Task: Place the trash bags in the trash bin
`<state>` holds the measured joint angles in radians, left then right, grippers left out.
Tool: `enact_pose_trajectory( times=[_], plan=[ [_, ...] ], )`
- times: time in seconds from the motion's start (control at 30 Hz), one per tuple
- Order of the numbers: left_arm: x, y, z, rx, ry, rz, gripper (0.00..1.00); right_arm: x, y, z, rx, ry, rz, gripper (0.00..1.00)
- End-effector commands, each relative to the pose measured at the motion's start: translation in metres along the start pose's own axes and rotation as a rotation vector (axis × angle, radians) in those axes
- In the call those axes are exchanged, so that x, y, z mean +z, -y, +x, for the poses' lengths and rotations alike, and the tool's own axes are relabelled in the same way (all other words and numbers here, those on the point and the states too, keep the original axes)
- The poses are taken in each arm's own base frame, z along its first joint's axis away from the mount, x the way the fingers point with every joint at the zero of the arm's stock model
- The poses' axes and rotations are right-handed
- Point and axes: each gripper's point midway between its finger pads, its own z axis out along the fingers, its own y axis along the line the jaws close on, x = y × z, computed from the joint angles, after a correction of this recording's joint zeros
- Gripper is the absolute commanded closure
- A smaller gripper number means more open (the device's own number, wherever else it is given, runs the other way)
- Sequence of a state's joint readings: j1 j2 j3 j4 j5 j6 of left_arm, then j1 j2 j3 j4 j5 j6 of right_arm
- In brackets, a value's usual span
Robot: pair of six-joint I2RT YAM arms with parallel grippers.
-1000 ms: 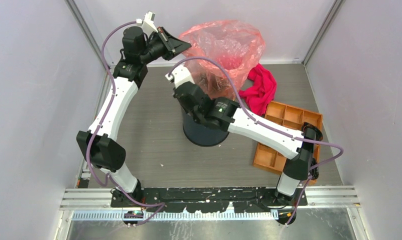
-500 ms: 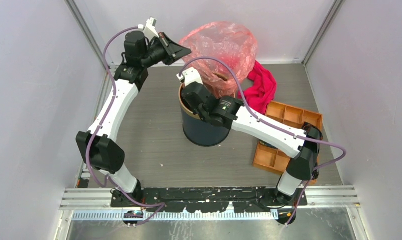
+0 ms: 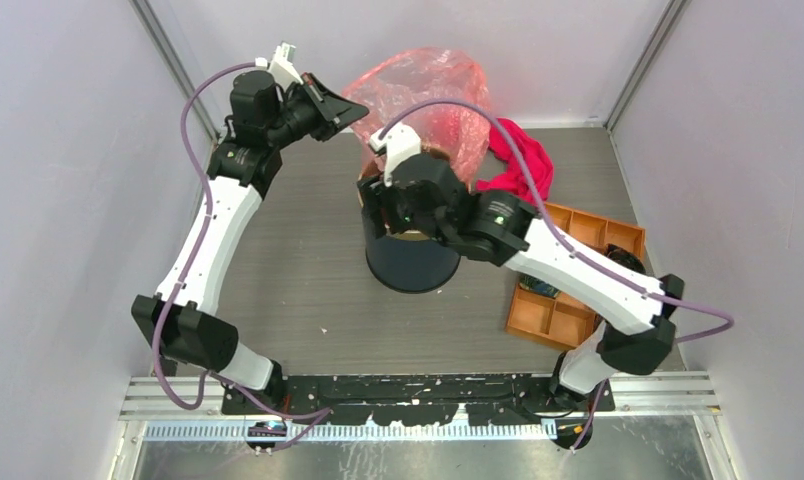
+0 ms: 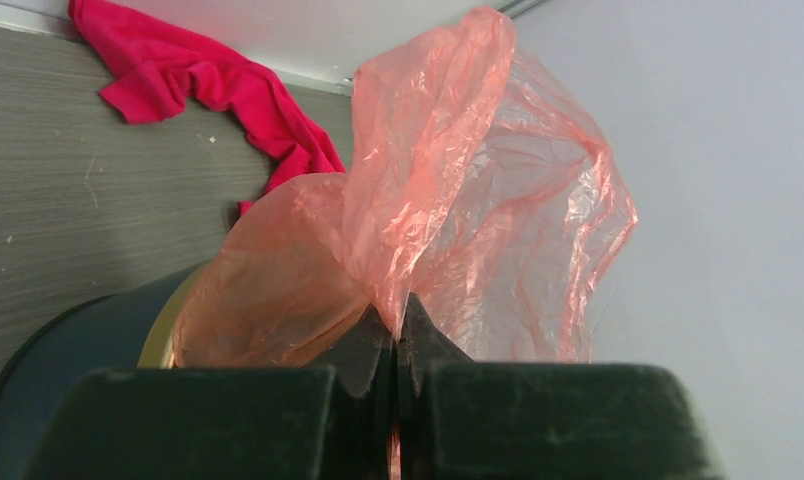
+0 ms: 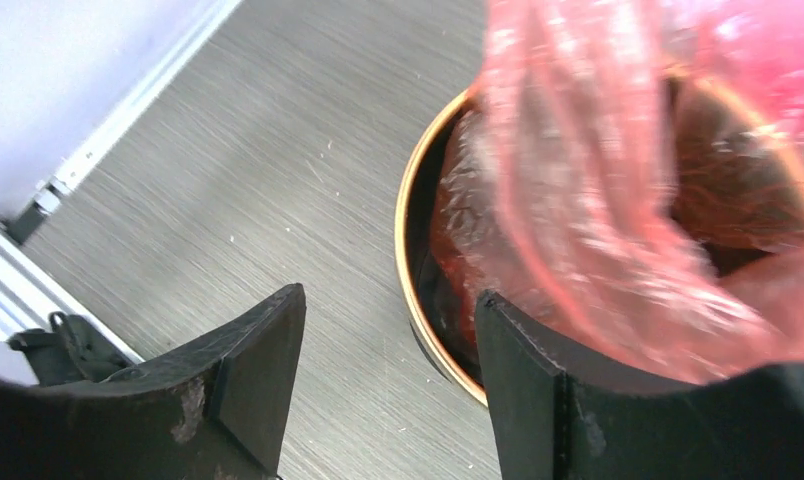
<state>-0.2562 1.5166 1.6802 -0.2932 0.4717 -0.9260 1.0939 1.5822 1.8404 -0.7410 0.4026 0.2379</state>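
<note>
The trash bag [image 3: 428,95], thin red-pink film, rises out of the trash bin [image 3: 408,262] toward the back wall. Its lower part lies inside the dark navy bin, behind the gold rim [image 5: 410,240]. My left gripper [image 3: 350,108] is up at the bag's left side, shut on a fold of its film [image 4: 396,315]. My right gripper [image 3: 380,212] hangs over the bin's left rim and is open [image 5: 388,340]. One finger [image 5: 258,370] is over the table. The other finger [image 5: 523,390] is above the bin's mouth with film resting against it. Nothing is between the two.
A magenta cloth [image 3: 518,170] lies on the table behind and to the right of the bin. An orange compartment tray [image 3: 568,280] sits at the right, under the right forearm. Pale walls close in the back and both sides.
The right wrist has shifted right over the bin, and its jaws now stand apart. The left gripper has drawn the bag's edge slightly left. The bag looks narrower.
</note>
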Motion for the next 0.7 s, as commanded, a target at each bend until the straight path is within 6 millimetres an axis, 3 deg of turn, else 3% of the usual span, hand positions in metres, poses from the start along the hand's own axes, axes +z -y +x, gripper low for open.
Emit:
enact_pose_trajectory(
  times=[0.0,0.13,0.33,0.43,0.53,0.67],
  plan=[
    [-0.025,0.02,-0.004,0.061,0.033,0.017,1.0,-0.052,0.021,-0.04,0.119,0.145,0.013,0.3],
    [-0.034,0.019,0.001,0.063,0.026,-0.002,1.0,-0.085,0.049,-0.046,0.183,0.209,0.092,0.23],
    [-0.048,0.011,0.016,0.058,0.002,-0.031,1.0,-0.132,0.101,-0.042,0.283,0.327,0.247,0.22],
    [-0.058,0.014,0.021,0.064,0.001,-0.025,1.0,-0.151,0.137,-0.035,0.324,0.401,0.402,0.22],
    [-0.062,0.015,0.024,0.068,0.0,-0.019,0.99,-0.154,0.158,-0.024,0.343,0.411,0.49,0.23],
    [-0.063,0.021,0.025,0.059,-0.01,0.002,0.99,-0.128,0.188,-0.002,0.426,0.319,0.511,0.29]
  ],
)
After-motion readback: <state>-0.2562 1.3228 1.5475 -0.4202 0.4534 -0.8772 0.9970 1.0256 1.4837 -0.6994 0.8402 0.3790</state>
